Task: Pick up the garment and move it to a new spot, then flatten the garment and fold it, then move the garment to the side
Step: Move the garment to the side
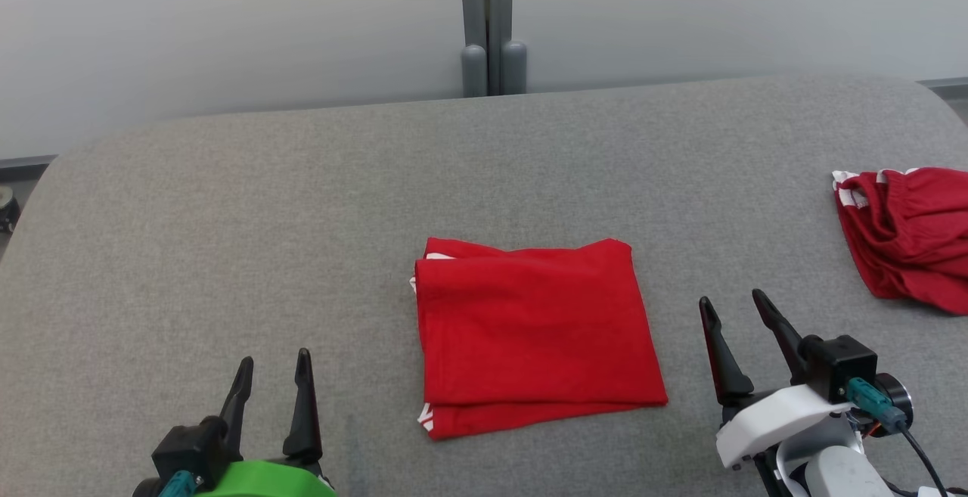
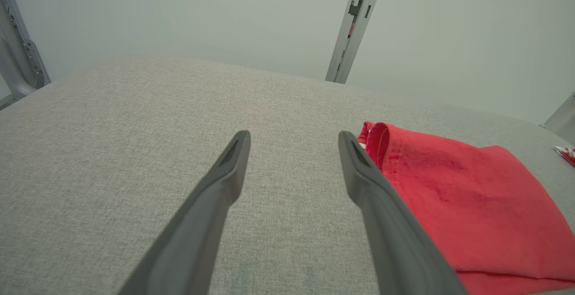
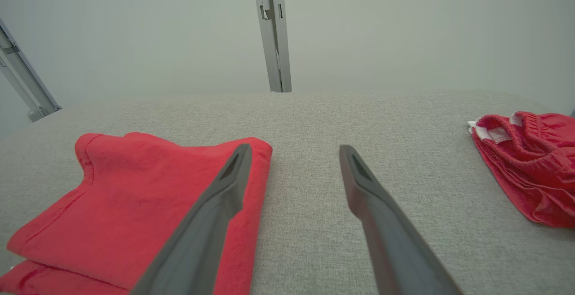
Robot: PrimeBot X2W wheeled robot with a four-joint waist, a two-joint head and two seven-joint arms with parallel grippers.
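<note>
Left claw (image 1: 274, 357) released, fingers spread, nothing held; its base is cut off at the frame bottom. Right claw (image 1: 732, 296) likewise spread, empty. Folded red garment (image 1: 533, 334) lies flat on grey table (image 1: 227, 217) between both claws, touching neither. Farther off, right of right claw: second red garment (image 1: 904, 236), crumpled, cut by frame edge.

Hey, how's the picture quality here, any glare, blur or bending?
Head view: soft even light, no glare, faint shadow beneath the folded red cloth garment; the far edge of the grey fabric table looks bowed. Left wrist view: wide-angle, long dark fingers soften near the bottom. Right wrist view: likewise, its fingers blur low.
</note>
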